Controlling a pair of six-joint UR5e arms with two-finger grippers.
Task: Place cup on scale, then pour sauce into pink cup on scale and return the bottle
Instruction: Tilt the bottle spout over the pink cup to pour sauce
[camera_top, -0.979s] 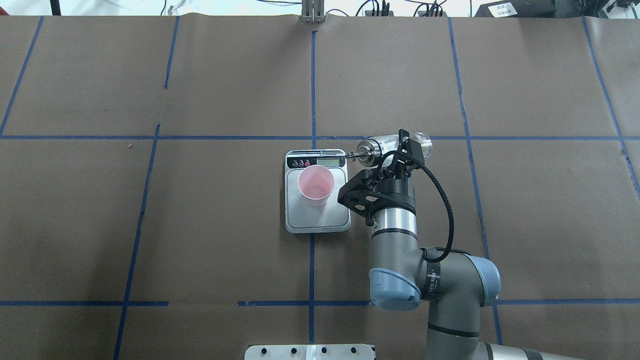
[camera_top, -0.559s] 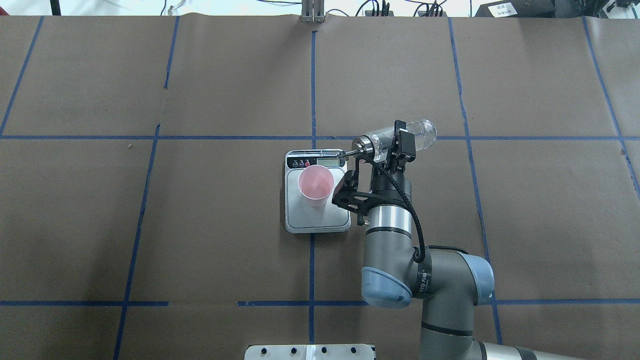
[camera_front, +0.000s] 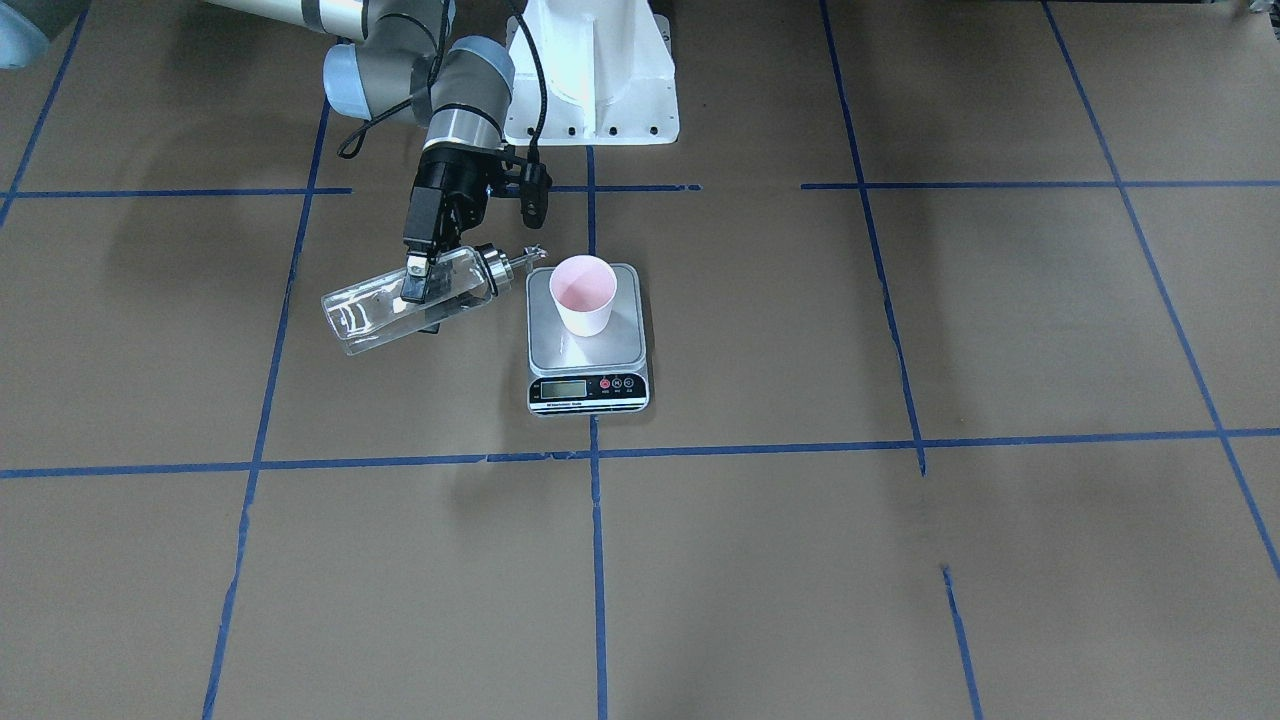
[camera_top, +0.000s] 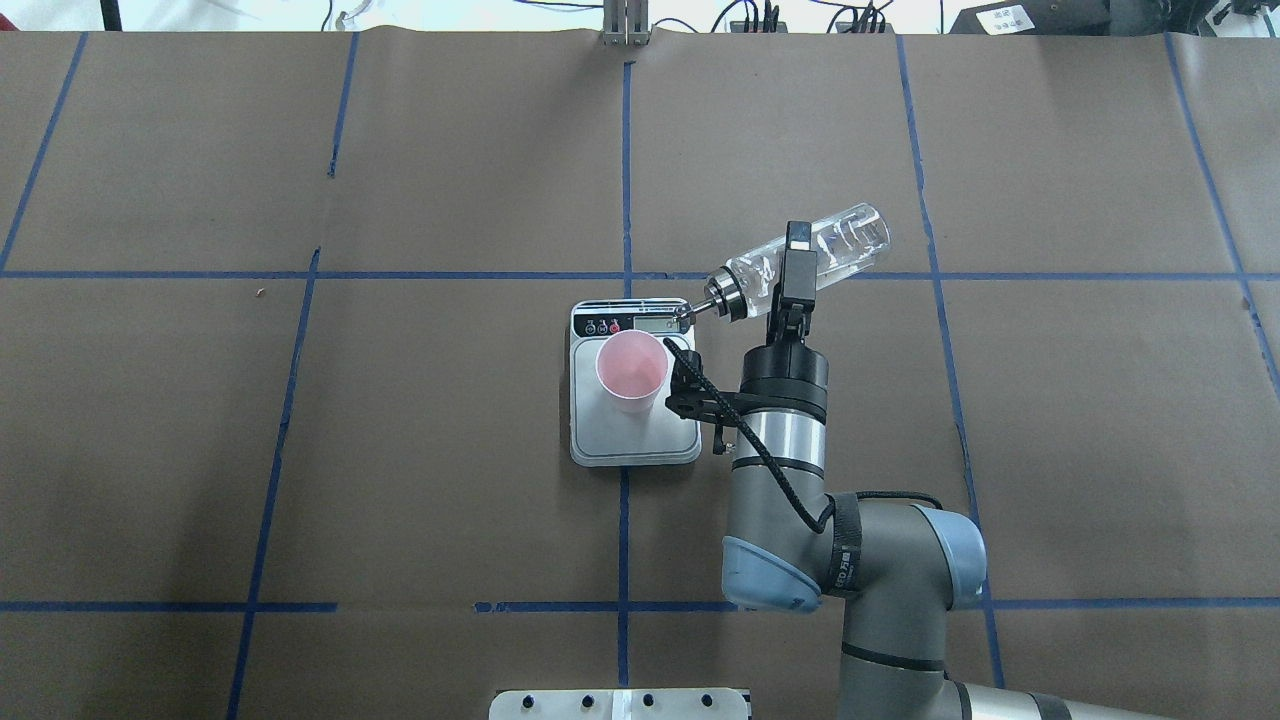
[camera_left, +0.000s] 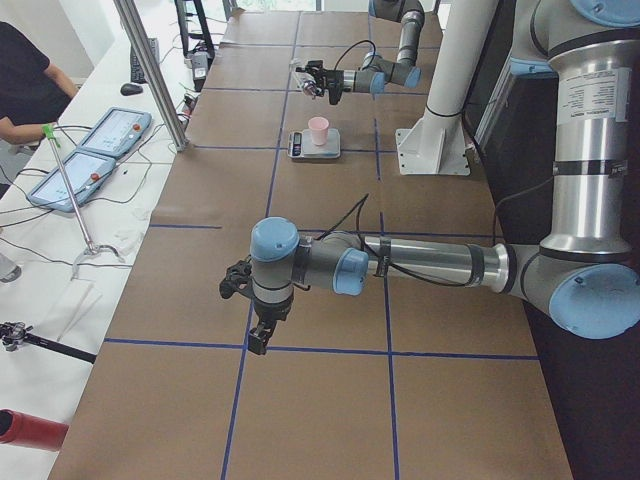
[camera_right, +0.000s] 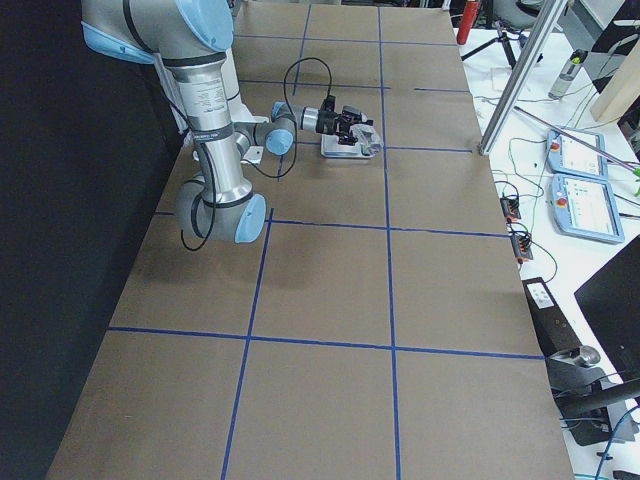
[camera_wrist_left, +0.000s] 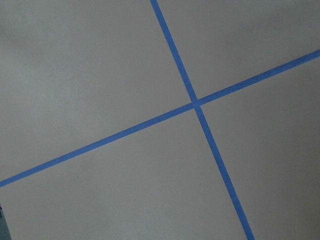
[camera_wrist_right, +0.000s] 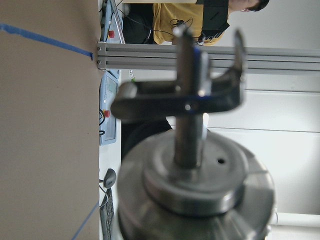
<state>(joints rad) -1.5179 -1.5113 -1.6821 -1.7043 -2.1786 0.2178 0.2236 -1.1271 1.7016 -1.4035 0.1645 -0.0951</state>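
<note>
Closest to me at the table's end, the left arm (camera_left: 400, 262) lies stretched low over the brown paper. Its left gripper (camera_left: 258, 338) points down near a blue tape line (camera_left: 180, 345) — from here I cannot tell whether its fingers are parted or closed. Its own wrist camera sees only paper and a crossing of tape.

Farther along, the scale (camera_top: 640, 440) sits flat on the table (camera_top: 450, 180), astride the centre tape line, with its display end away from the robot. The cup (camera_top: 632, 370) stands upright on the steel platform, pink inside.

Just past it on the robot's right side, the right gripper (camera_top: 795, 262) is clamped across the glass body of the bottle (camera_top: 850, 238). The bottle is held clear of the table and tipped well over on its side. Its metal spout (camera_top: 692, 310) aims toward the scale, with the tip by the scale's right edge — short of the cup's rim in both wide views.

The right wrist camera shows the collar (camera_wrist_right: 195, 185) huge and blurred. Beyond the table's far edge is a person in a yellow top (camera_wrist_right: 190, 20).
</note>
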